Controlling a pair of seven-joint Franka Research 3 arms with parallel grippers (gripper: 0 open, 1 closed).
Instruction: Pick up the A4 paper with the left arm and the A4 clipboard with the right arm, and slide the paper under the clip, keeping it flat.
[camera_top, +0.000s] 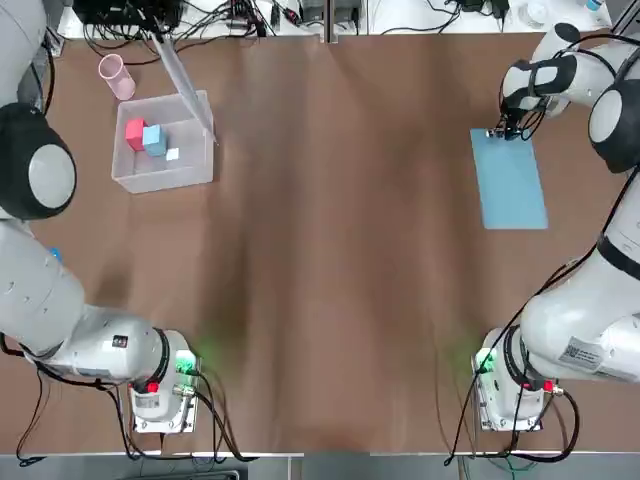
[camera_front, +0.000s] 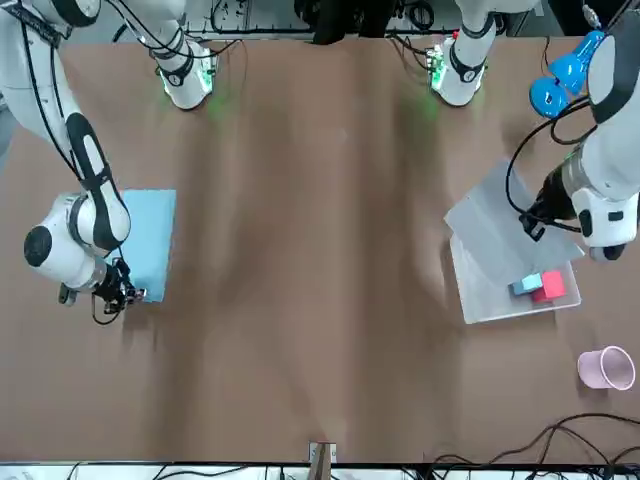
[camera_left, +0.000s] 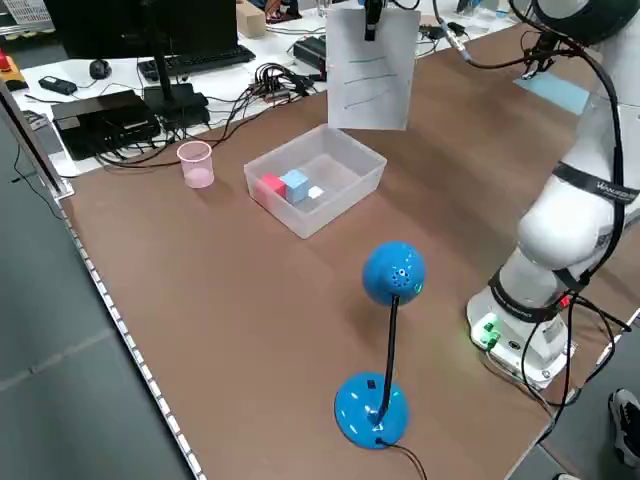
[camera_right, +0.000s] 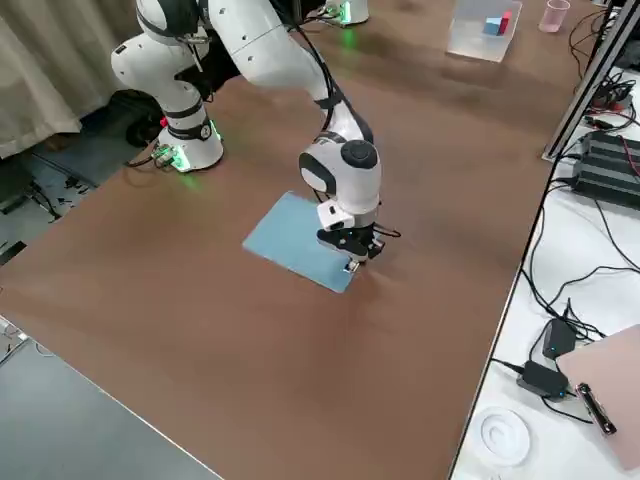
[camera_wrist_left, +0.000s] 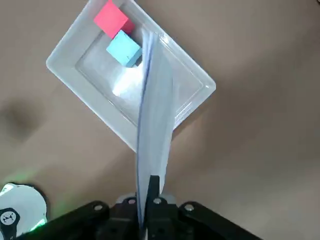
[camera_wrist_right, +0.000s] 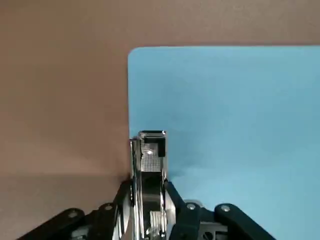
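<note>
**A:** Where do the parts stand?

**B:** The left tool (camera_wrist_left: 148, 200) is pinched on the top edge of the paper (camera_left: 372, 68), which hangs upright in the air above the clear bin (camera_top: 165, 145). The clipboard (camera_top: 509, 178) lies flat on the desk (camera_top: 340, 250) at the far right. The right tool (camera_wrist_right: 147, 165) sits at its far short edge with its fingers closed narrow about the clip (camera_wrist_right: 151, 150).

**A:** How should the right arm proceed?

**B:** In my judgement, confirm that the hold is firm on the clip before lifting. A grip on so narrow a part may let the board swing.

**A:** And the paper?

**B:** It hangs from one edge, so it will sway. Move it slowly, bring its free lower edge square to the clip, and level the sheet before feeding it under.
</note>
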